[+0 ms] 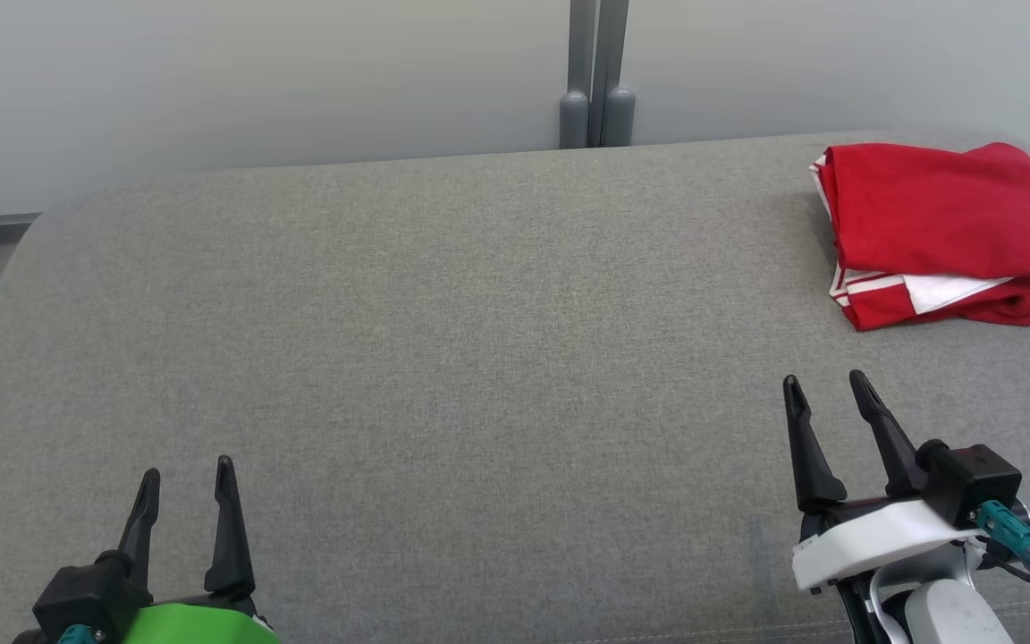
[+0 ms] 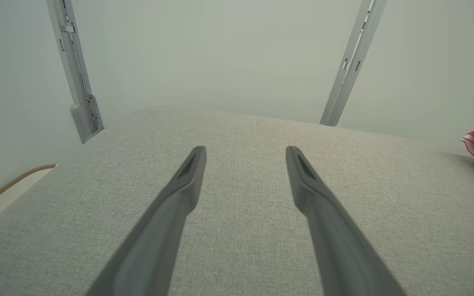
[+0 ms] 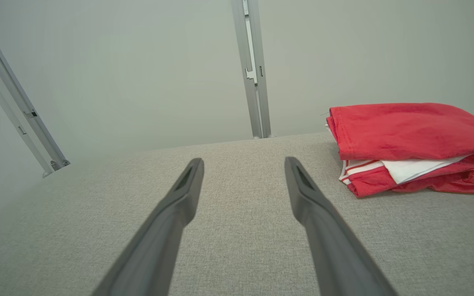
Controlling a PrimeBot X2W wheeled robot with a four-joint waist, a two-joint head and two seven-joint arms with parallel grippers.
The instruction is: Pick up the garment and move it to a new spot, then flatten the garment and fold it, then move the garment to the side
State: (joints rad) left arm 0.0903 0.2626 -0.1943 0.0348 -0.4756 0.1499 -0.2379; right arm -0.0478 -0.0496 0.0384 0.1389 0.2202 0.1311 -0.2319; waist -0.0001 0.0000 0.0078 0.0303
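a: nearest first. left gripper (image 1: 188, 468)?
b: low left in head view, green cover (image 1: 198, 623) behind it. two long dark fingers point up the frame, spread wide, nothing between them. left wrist view agrees, just bare cloth in the gap.
a: right gripper (image 1: 825, 378)?
b: low right, white cover (image 1: 873, 537) at its base, a bit further up the frame than the left one. fingers wide apart too, holding nothing. right wrist view shows only cloth between the tips.
a: touching the surface?
b: no, neither.
a: what's under them?
b: broad grey woven fabric tabletop (image 1: 479, 358) with rounded far corners. no wrinkles on it.
a: garment?
b: folded red cloth garment with white stripes and a white panel (image 1: 935, 215), lying at the far right corner of the tabletop. it's a squarish stack, the striped edge and white panel peeking out on the near side. beyond the right gripper and slightly to its right, well apart from the fingertips. well apart from the left gripper as well; in the left wrist view just its edge sits at the right border.
a: behind?
b: grey metal upright post (image 1: 597, 72) at the far edge, near the middle, then a plain pale wall (image 1: 256, 80).
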